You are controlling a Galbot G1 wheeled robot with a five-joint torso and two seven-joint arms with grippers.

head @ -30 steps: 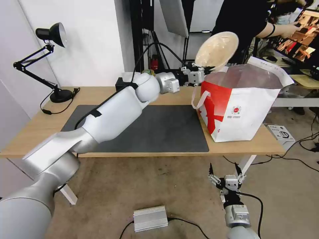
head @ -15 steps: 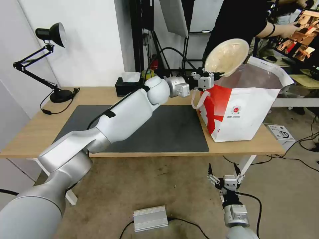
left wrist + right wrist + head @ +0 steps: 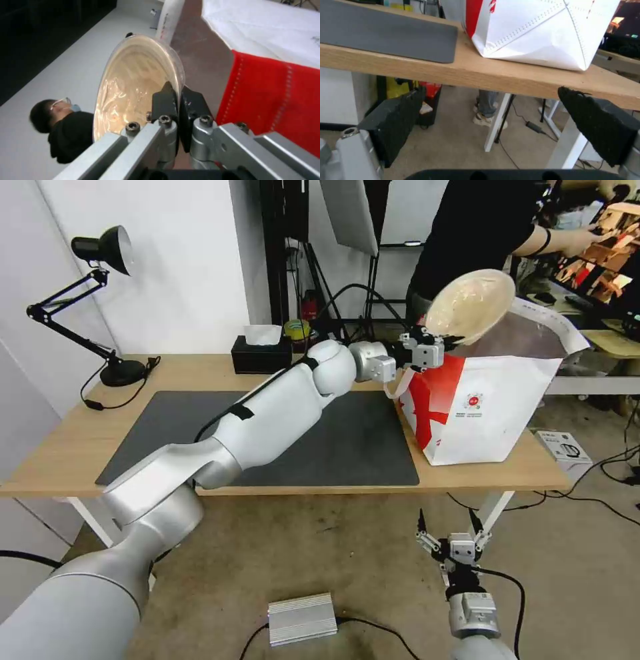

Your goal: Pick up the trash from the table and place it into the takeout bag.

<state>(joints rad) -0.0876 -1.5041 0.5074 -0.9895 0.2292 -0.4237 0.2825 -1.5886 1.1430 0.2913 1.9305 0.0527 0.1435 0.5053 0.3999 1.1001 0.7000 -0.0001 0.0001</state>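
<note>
Overhead, beige bowl (image 3: 470, 305) in left tool (image 3: 445, 341), above takeout bag (image 3: 487, 407).

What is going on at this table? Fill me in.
The robot is clearing trash into the takeout bag, which stands on the right end of the table. Its left tool is shut on the rim of the beige shallow bowl, holding it tilted on edge in the air over the bag's open top, not yet inside. The right tool hangs open below the table's front edge, idle.
</note>
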